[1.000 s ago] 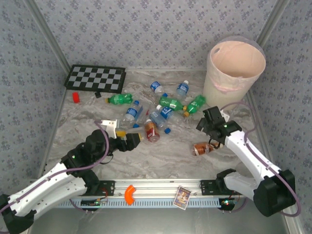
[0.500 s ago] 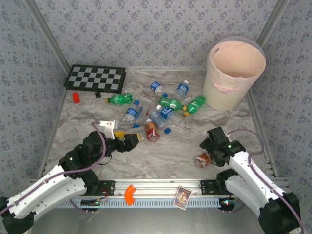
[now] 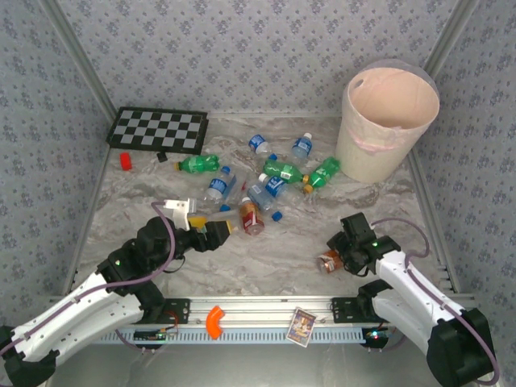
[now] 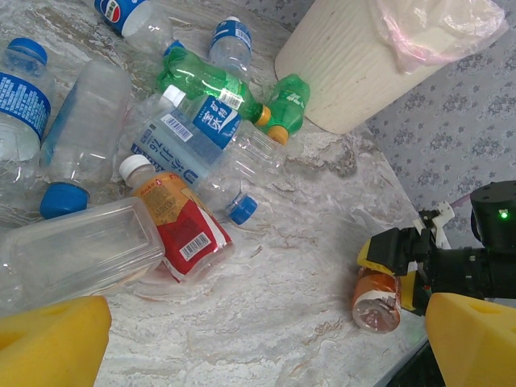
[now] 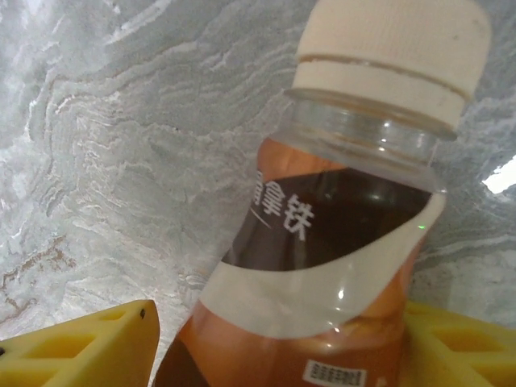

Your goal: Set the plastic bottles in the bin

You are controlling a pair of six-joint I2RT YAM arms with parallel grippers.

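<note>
1. Plastic bottles (image 3: 282, 172): most lie loose in a heap at about the middle of the marbled table (image 3: 282, 242). The heap is left of the bin (image 3: 355, 149) and nearer the arms than it.
2. Make-up of the heap: there are clear bottles with blue labels and blue caps, and green bottles, one of which lies closest to the bin. At the near edge is a red-labelled bottle (image 4: 181, 226) with a white cap. It touches a clear squarish bottle (image 4: 81, 250) that lies flat.
3. Brown-labelled bottle (image 5: 322, 242): it lies on its side near the front right of the table, well apart from the heap. Its cream cap points toward the right wrist.
4. Right gripper (image 3: 337, 256): low at the table, with one yellow finger on either side of the brown-labelled bottle's body. One finger sits against the bottle (the other is very close). Whether the two are actually pressing on it cannot be told.
5. Left gripper (image 4: 262, 322): its fingers are spread wide with nothing between them. It sits well above the table on the near side of the heap, facing the red-labelled bottle.
6. Bin: upright at the far right corner, with a thin clear liner at the rim. It is well apart from both grippers.
7. Other items: a checkerboard (image 3: 158, 130) lies at the far left, with a small red block (image 3: 126, 160) just in front of it. An orange curved piece (image 3: 214, 321) and a card (image 3: 301, 326) rest on the front rail.
</note>
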